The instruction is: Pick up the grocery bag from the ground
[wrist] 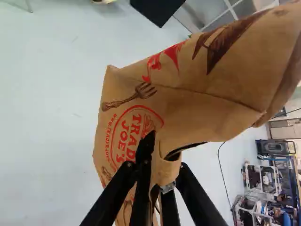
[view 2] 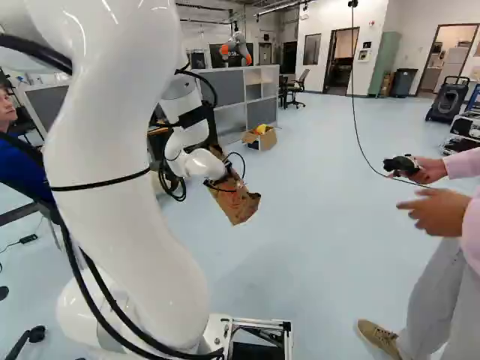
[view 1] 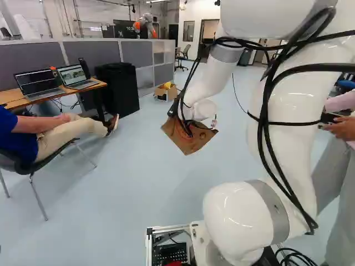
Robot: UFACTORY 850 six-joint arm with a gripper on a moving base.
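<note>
In the wrist view we are seeing the claw (wrist: 164, 181) drawn nearly together, its fingers pressing from two sides on a narrow, crumpled fold of the brown paper grocery bag (wrist: 188, 99). The bag is spreading out ahead of and beside the grip, the printed panel slanting away on one side and the longer part reaching out on the other. We are judging that this gathered fold is giving the claw something thick enough to hold — a single flat sheet would be likelier to slip.

In the left base view the arm (view 1: 291, 133) is reaching forward and down, and the bag is hanging at its end, corner downward, over the floor (view 1: 127, 183). It seems to be swinging free of the ground because its weight is hanging from one small pinch. The cardboard box (view 1: 165, 92) is sitting on the floor farther off, by the foot of the partition (view 1: 144, 55).

In the right base view the bag is tilting, its lower end pointing down and away from the arm, and we are seeing nothing propping it from below. A person (view 2: 459, 166) is standing at the right, holding a controller (view 2: 401, 165). We are reckoning the pick-up as all but done; what is remaining is keeping the hold steady — a jerk could be tearing the paper.
</note>
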